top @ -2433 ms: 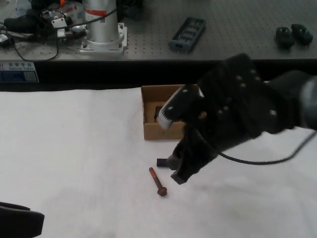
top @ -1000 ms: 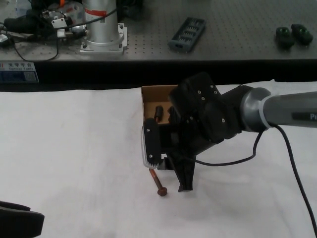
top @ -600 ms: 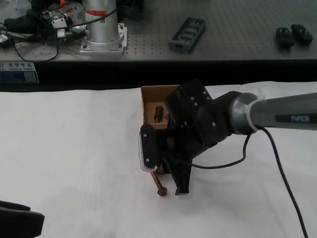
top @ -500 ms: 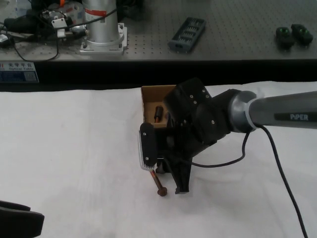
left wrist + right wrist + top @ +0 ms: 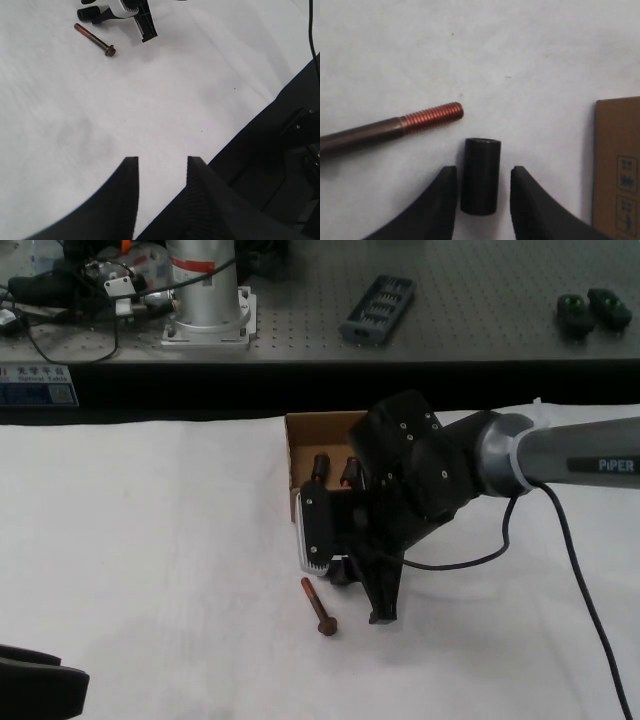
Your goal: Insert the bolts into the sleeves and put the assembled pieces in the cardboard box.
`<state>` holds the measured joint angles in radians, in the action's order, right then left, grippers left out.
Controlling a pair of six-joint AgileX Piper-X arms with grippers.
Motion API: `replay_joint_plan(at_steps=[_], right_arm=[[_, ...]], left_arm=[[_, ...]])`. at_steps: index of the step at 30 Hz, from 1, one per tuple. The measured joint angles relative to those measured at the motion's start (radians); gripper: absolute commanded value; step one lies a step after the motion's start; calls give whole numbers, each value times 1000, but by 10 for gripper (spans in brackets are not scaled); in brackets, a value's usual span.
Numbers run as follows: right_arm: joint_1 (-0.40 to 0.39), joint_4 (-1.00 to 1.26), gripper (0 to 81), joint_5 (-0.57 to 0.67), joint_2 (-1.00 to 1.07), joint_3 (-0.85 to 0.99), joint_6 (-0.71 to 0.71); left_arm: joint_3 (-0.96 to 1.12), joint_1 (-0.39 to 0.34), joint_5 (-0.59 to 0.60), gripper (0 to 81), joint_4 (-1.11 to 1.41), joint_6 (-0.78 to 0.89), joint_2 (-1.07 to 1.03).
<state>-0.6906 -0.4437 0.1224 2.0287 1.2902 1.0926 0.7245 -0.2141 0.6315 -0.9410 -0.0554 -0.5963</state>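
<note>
White lettering marks the arm tube (image 5: 600, 465) behind the right gripper (image 5: 350, 578). A far blue label (image 5: 37, 383) is unreadable.

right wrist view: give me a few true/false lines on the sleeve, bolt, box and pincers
1. The sleeve lies between the right pincer's fingers. True.
2. The bolt is already in the sleeve. False: it lies on the cloth, its threaded end apart from the sleeve.
3. The box already holds pieces. True.
4. The left pincer is shut on the bolt. False: it is open over bare cloth, away from the bolt.
</note>
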Motion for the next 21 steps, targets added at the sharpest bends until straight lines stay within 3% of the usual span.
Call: replay_joint_plan(at_steps=[3,14,21], right_arm=[[0,-5,252,0,0,0,15],[0,-39,3,3,0,4,22],[0,-85,18,-6,-21,4,2]], left_arm=[[0,0,0,246,0,0,0],[0,0,0,246,0,0,0],[0,0,0,246,0,0,0]])
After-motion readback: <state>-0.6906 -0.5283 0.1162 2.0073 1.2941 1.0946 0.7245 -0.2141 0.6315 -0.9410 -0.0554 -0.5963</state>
